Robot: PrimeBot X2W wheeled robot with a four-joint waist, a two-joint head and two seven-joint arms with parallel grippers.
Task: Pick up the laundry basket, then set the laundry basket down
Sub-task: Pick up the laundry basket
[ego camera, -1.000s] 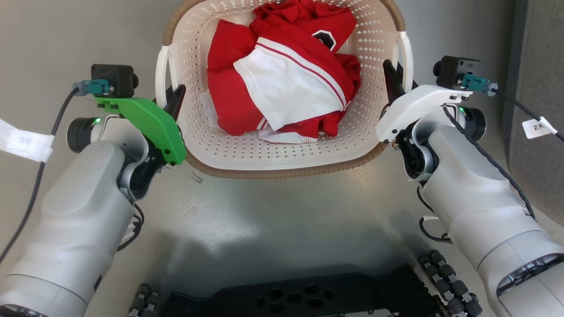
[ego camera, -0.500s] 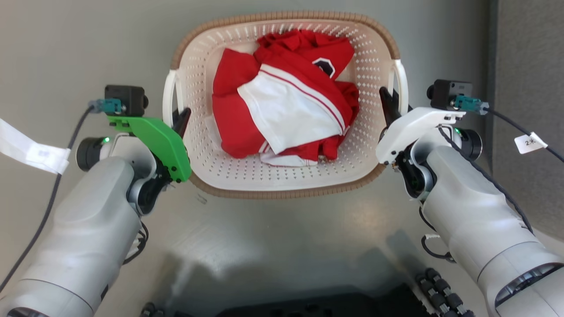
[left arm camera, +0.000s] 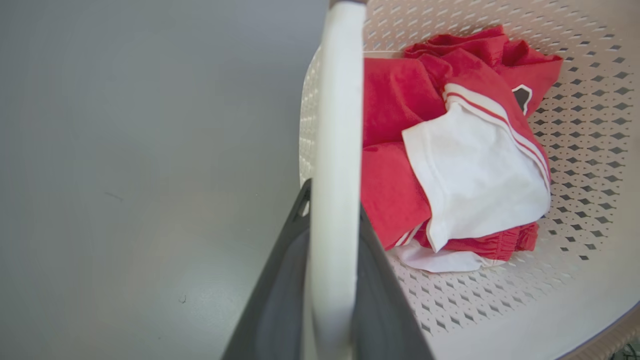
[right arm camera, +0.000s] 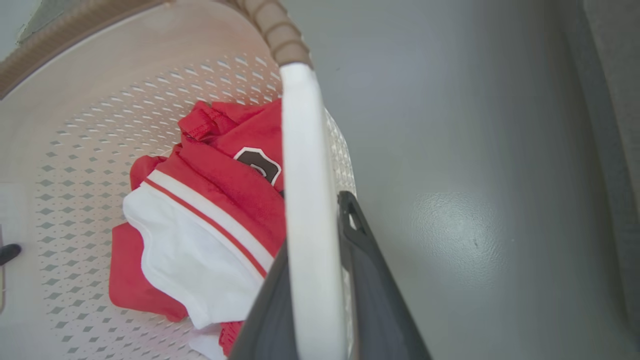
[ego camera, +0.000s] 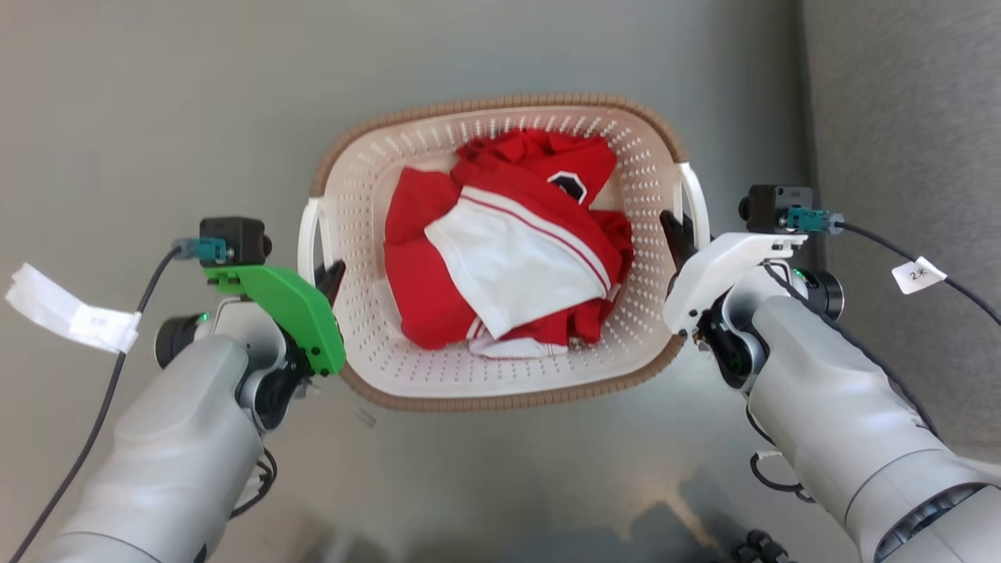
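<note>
Grip, left: the left gripper (ego camera: pixel 327 275), green-shelled, has its jaws closed on the white left handle (left arm camera: pixel 334 150) of the laundry basket (ego camera: pixel 500 402). The left wrist view shows one dark finger on each side of the bar, touching it.

Grip, right: the right gripper (ego camera: pixel 677 234), white-shelled, has its jaws closed in the same way on the right handle (right arm camera: pixel 302 200).

Laundry basket: cream, perforated, brown woven-look rim. It is held level between the two arms, over the grey floor (ego camera: pixel 156 102) and near a darker textured strip (ego camera: pixel 899 117) at the floor's right edge. The floor looks well below both handles in the wrist views, so the basket is judged lifted clear; its underside is hidden.

Contents: one crumpled red-and-white garment (ego camera: pixel 508 266), lying mid-basket.

Progress: pick-up judged done. Setting down remains: lower both sides evenly, and release only once the base rests on the floor.

Markings:
- Dark hexagonal badge (ego camera: pixel 568 184) on the garment, its figure too small to read.
- Tag (ego camera: pixel 919 274) on the right arm's cable, reading "2" followed by an unclear mark.
- White tape (ego camera: pixel 74 319) on the left cable, writing illegible.
</note>
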